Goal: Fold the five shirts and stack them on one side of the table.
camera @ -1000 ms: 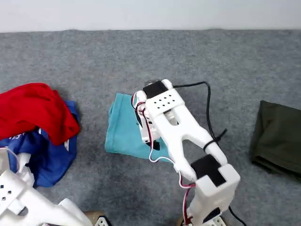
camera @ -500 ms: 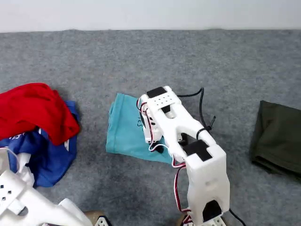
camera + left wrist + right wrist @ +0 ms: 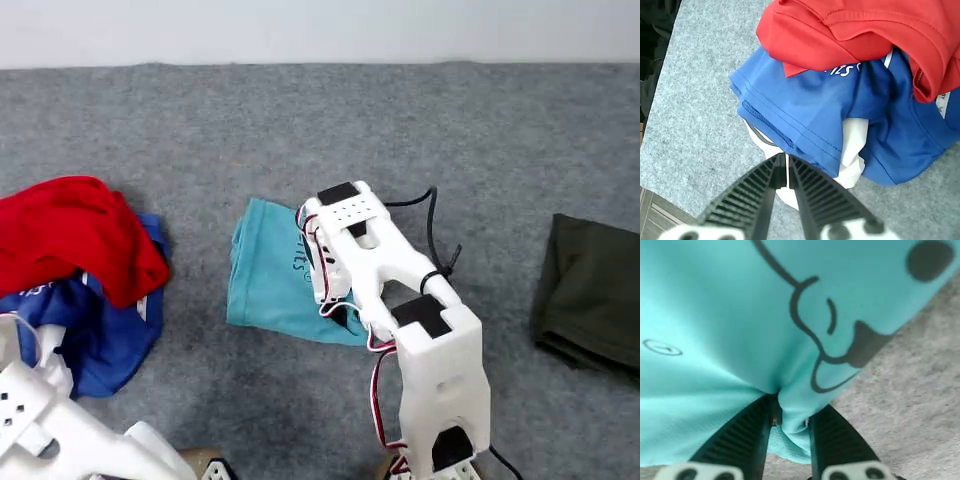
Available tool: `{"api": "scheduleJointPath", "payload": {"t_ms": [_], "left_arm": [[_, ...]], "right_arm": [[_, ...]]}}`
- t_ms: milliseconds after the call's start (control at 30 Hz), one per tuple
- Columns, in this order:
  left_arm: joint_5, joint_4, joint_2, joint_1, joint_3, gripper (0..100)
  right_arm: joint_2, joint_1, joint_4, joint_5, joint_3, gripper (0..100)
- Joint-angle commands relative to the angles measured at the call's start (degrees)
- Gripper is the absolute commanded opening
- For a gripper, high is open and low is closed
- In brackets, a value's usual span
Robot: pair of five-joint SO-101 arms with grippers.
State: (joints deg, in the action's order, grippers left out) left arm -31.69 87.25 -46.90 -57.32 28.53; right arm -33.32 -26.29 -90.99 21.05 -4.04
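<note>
Right pincer (image 3: 789, 422) clamped on teal shirt (image 3: 262, 285) edge, fold in hand; next probably carry edge across and release flat

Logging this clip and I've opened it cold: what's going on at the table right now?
The right gripper is pinching a fold of the teal shirt in the middle of the table. The left gripper is shut, above a loose pile where a red shirt lies on a blue shirt, with white cloth underneath. A dark green shirt lies folded at the opposite side.
</note>
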Motion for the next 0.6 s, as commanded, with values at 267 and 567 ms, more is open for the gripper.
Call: {"api": "scheduleJointPath", "payload": {"t_ms": [267,567], "left_arm": [[0.44,-1.05,-1.23,0.0,-2.33,2],[0.18,-1.05,-1.23,0.0,-2.24,2]], "right_arm": [[13.67,17.8,0.22,-32.26,0.62,1.0],[17.01,30.46,19.74,-88.18,0.0,1.0]]}}
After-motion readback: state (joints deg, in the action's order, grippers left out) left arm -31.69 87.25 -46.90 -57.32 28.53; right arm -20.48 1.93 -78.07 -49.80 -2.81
